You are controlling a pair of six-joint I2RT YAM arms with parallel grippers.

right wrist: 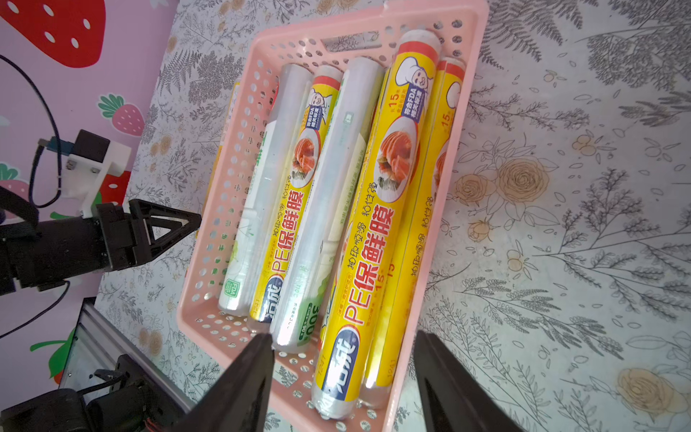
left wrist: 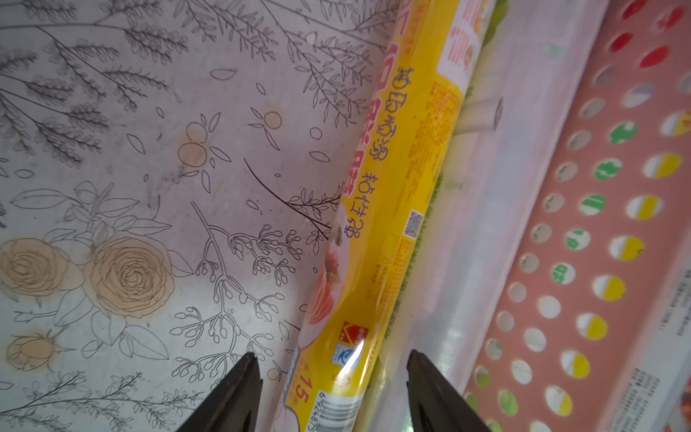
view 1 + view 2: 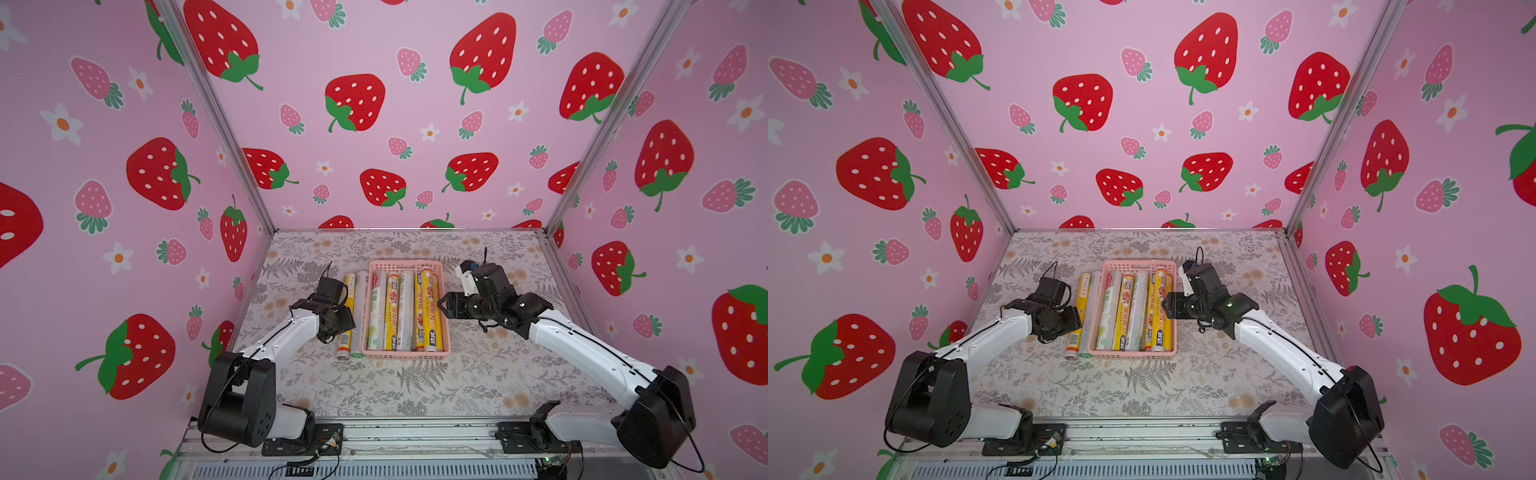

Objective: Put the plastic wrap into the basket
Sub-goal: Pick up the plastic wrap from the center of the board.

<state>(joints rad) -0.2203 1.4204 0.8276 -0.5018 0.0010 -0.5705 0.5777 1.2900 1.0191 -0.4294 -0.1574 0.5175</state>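
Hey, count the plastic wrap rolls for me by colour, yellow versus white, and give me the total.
Yellow rolls: 5
White/clear rolls: 3
Total in view: 8; any roll hidden under others in the basket cannot be counted.

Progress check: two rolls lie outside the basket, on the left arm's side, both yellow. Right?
No: only one is yellow. The yellow roll lies beside a white roll, both outside the basket on that side; both top views show it.
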